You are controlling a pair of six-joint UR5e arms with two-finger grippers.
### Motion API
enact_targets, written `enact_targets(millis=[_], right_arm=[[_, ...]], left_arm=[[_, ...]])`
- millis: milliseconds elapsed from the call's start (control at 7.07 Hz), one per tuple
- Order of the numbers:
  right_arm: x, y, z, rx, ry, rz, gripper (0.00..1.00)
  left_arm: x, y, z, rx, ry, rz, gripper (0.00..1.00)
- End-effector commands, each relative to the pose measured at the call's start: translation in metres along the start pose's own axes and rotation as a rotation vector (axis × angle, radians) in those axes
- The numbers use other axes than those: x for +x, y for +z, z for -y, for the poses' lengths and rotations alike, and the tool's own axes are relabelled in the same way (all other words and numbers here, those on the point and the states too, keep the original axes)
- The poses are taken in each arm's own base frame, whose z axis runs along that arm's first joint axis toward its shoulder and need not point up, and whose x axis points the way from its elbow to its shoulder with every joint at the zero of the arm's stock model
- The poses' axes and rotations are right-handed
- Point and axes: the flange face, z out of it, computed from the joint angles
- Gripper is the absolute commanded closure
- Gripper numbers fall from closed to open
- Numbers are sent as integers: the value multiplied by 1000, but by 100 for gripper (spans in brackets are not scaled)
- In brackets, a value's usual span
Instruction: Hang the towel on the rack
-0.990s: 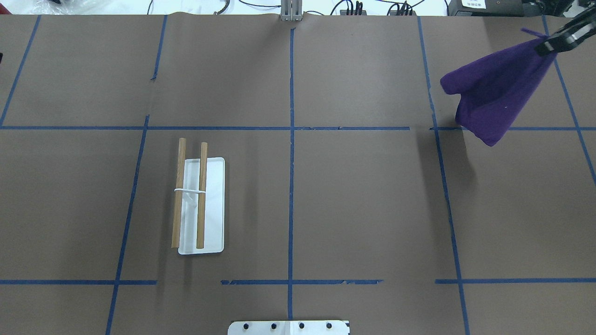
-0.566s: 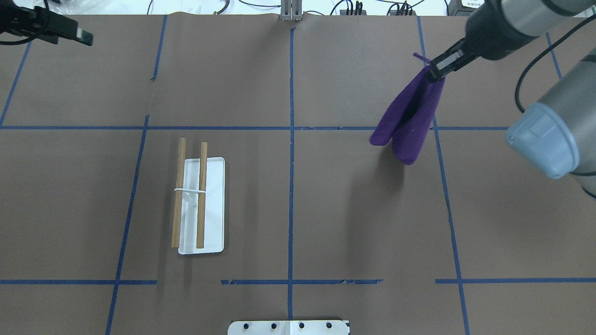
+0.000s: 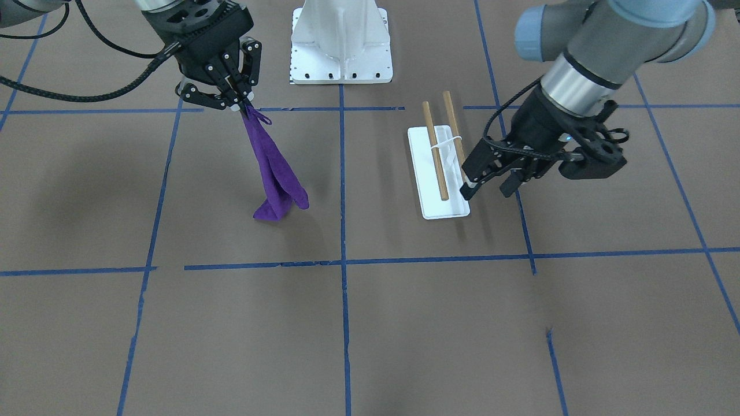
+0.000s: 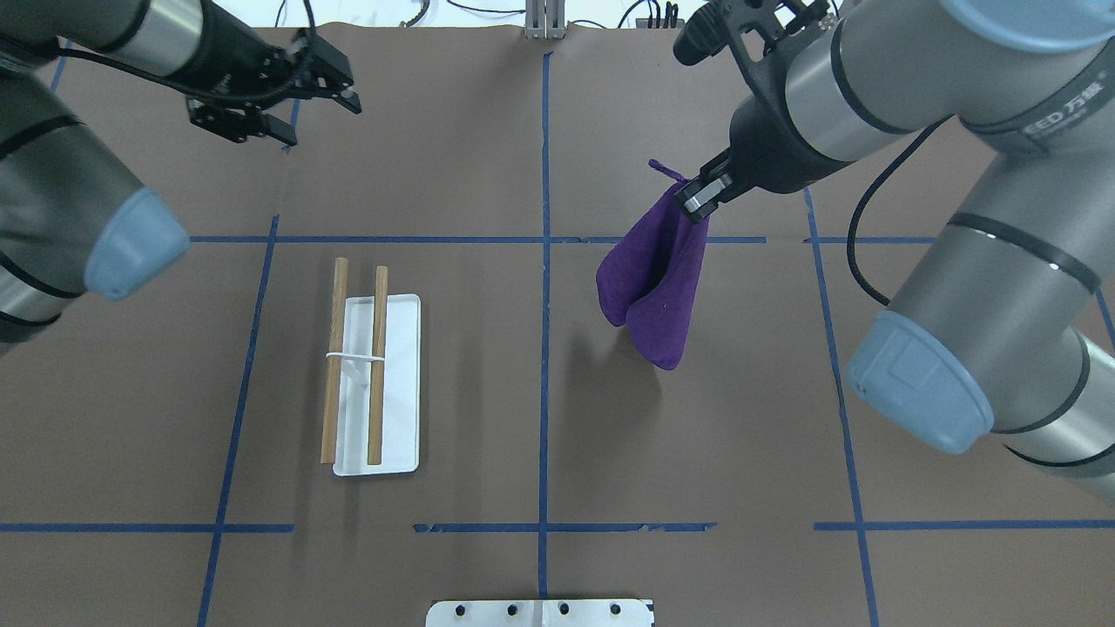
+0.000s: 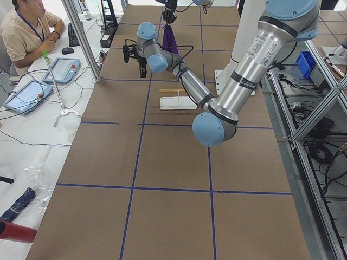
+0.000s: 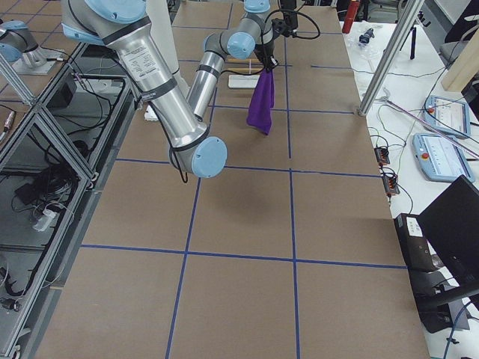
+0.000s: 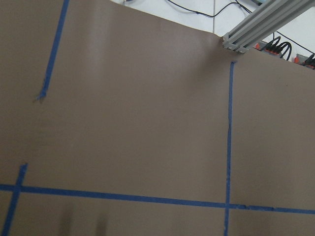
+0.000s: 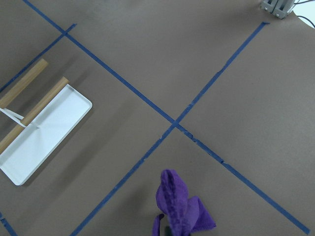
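The purple towel (image 4: 658, 287) is held by one top corner in the right gripper (image 4: 697, 196), whose jaws are closed on the cloth, right of centre in the upper half of the overhead view. The cloth hangs as a long, limp, doubled fold. Whether its lower end touches the table (image 4: 697, 453) cannot be told.

The left gripper (image 4: 318, 117) is seen at the upper left of that view, jaws spread and empty. The rack (image 4: 401, 383) stands at the lower left of centre, well apart from the towel, with its two wooden rods (image 4: 376, 366) raised over the white base.

The towel is judged light, soft and without stiffness, so it is likely to swing and bunch under a single-corner hold. A second top corner could be taken to spread an edge. The rack looks light and could be dragged by the cloth.
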Motion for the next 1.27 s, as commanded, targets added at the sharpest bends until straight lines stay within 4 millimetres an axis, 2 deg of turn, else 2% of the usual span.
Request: enact_targets(millis=[0,141,283,424,566,990,1131], right_arm=[[-46,9,-9,52,-26,-8,100],[-60,9,-4,76,-35,-12,100],[-65,4,0,90,-41,-5,100],[-70,-3,3,105,-47,4,100],[-70,-3,3,108,-46,-2,100],[-70,-3,4,123,-52,-1,100],[-71,-3,4,124,-52,2,100]], left_arm=[[88,34,-60,-31,-240,11,28],[113,48,-82,-48,-283,36,29],[117,57,-98,-60,-319,42,29],[127,63,-116,-66,-364,38,34],[128,70,-131,-85,-378,48,40],[130,83,-162,-126,-369,74,41],[135,80,-166,-132,-366,65,41]])
